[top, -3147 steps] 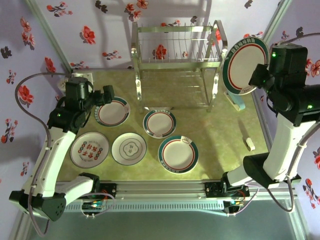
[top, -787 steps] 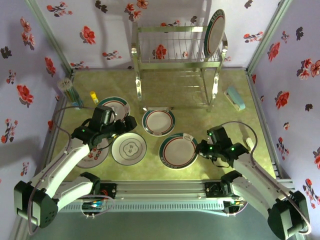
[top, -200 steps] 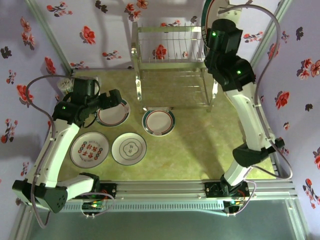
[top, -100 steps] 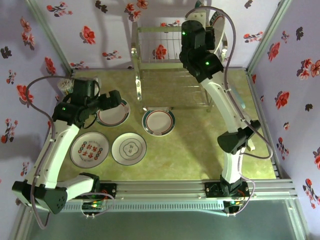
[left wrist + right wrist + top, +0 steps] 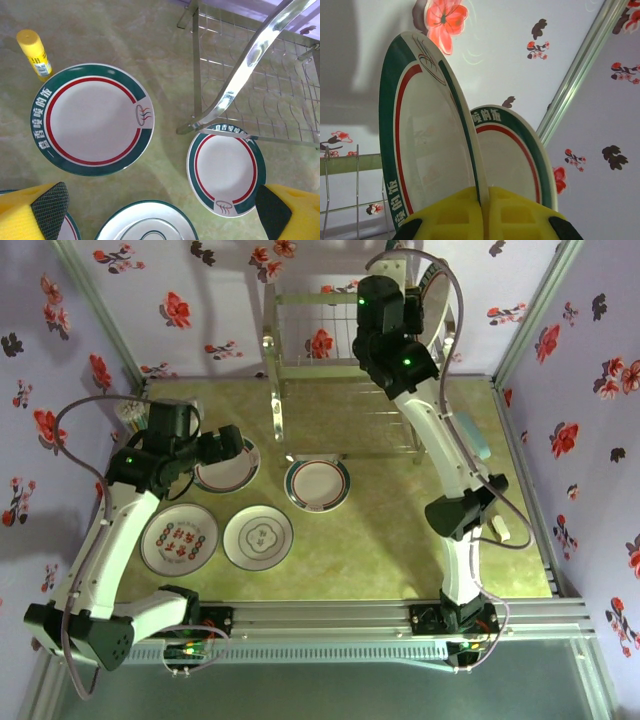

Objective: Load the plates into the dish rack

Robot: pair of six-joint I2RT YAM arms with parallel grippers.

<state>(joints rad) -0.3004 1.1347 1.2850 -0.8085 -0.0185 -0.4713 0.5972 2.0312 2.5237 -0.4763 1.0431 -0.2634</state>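
The step called for keeping the round white plate with green-and-red rim [image 5: 427,145] on edge, parallel to the matching plate [image 5: 515,155] just beside it, and seating it in a free slot of the shiny metal wire dish rack [image 5: 300,365]. The right arm [image 5: 445,440] reached high above the rack's right end, with the right gripper [image 5: 482,210] clamped on that plate's rim. The left gripper [image 5: 161,209] hung agape over the flat-lying plates [image 5: 92,120].

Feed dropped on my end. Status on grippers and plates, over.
Right gripper shut on upright green-rimmed plate, over dish rack beside a racked plate. Left gripper open, above four table plates. Nothing in the way.
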